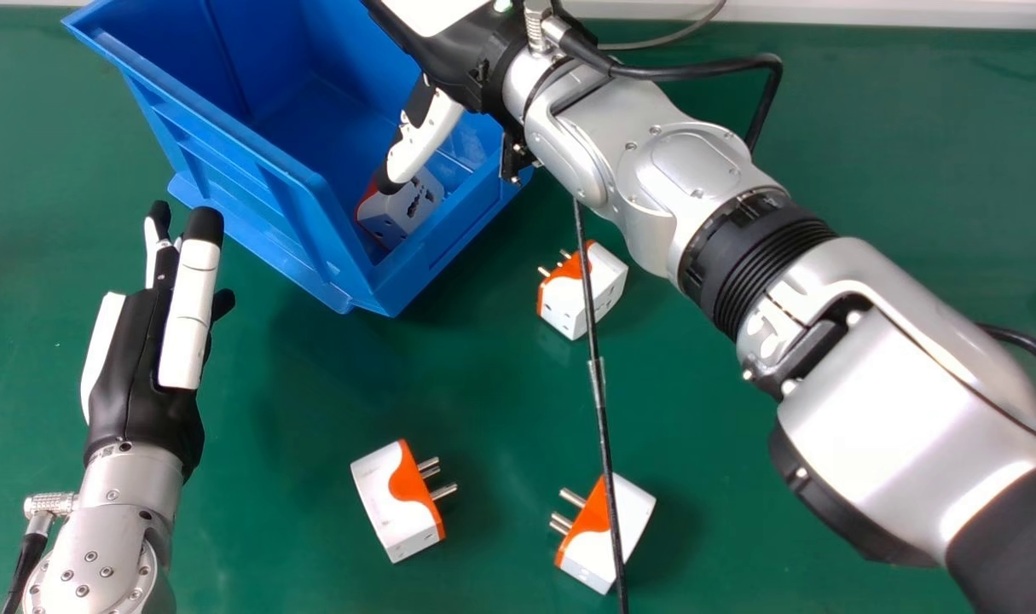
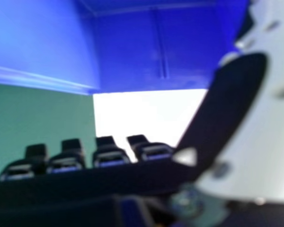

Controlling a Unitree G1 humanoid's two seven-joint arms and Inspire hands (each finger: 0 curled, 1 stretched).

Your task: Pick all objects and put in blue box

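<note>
Room to pass on table (image 1: 287, 375) betw. L hand (image 1: 134, 367) & nearest adapter (image 1: 385, 499), but box (image 1: 253, 183) wall stands just beside L fingertips, R hand (image 1: 428, 136) + R arm (image 1: 697, 162) overhang box's R side, & blk cable (image 1: 604, 435) cuts across R adapters.

Bright light, soft shadows on the green table (image 1: 500, 401), white glare along the silver right forearm (image 1: 876, 426)

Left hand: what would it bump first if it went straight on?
The left hand would probably bump the side of the blue box, unless it's high enough to pass over, which I can't tell.
</note>
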